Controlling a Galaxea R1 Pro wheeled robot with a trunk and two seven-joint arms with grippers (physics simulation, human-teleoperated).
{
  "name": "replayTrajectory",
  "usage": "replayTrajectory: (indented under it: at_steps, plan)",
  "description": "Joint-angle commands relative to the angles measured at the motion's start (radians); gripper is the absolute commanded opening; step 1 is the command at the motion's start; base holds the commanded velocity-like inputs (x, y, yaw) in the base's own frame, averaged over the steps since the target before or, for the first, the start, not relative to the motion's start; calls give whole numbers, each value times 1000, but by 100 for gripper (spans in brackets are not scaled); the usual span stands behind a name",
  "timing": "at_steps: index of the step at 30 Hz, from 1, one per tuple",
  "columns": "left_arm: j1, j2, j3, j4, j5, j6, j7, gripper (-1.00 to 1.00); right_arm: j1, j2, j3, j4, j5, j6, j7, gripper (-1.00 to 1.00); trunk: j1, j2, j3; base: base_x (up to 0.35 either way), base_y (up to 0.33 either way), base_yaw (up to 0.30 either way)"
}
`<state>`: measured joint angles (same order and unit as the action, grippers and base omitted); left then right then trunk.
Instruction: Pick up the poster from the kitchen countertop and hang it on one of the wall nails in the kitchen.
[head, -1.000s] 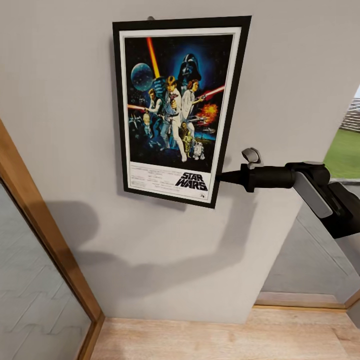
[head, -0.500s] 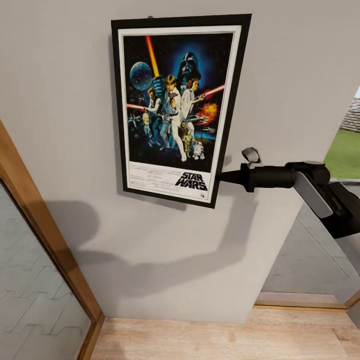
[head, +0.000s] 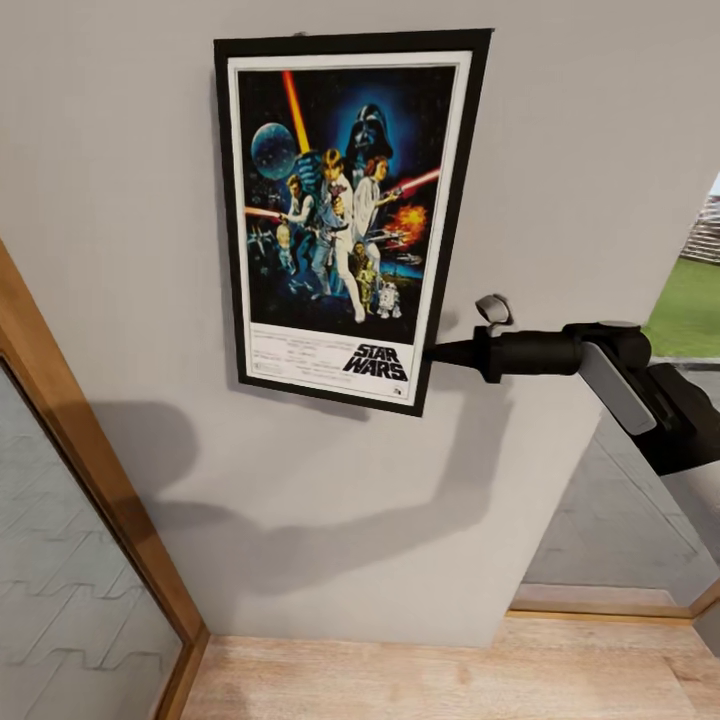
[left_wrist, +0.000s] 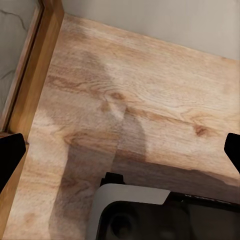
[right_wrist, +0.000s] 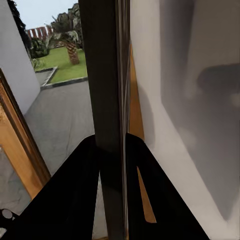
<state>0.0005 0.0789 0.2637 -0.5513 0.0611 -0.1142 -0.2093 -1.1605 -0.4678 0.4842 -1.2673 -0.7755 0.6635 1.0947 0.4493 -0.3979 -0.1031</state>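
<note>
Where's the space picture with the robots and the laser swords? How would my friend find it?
Look at the big grey wall between the wooden door frame and the window to the garden. High on it is the poster, pinched at its lower right edge by the right end effector. It has a black frame, a white border and "STAR WARS" at the bottom.

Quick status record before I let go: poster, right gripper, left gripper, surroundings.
poster: against the grey wall, upright but slightly skewed, lower edge slanting
right gripper: clamped on the poster's lower right edge; frame edge sits between the fingers in the wrist view
left gripper: open, holding nothing, aimed at the wooden floor
surroundings: wood-framed glass panel at left
</note>
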Motion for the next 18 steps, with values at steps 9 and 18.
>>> replayTrajectory:
  at_steps: [9,18]
  plan:
    - [0,0,3,0,6,1,-8,100,-36,19,2,0,-8,42,-30,-100,1,-2,-2,0,0,0]
    - [0,0,3,0,6,1,-8,100,-58,38,2,0,-8,63,-35,-100,1,-2,-2,0,0,0]
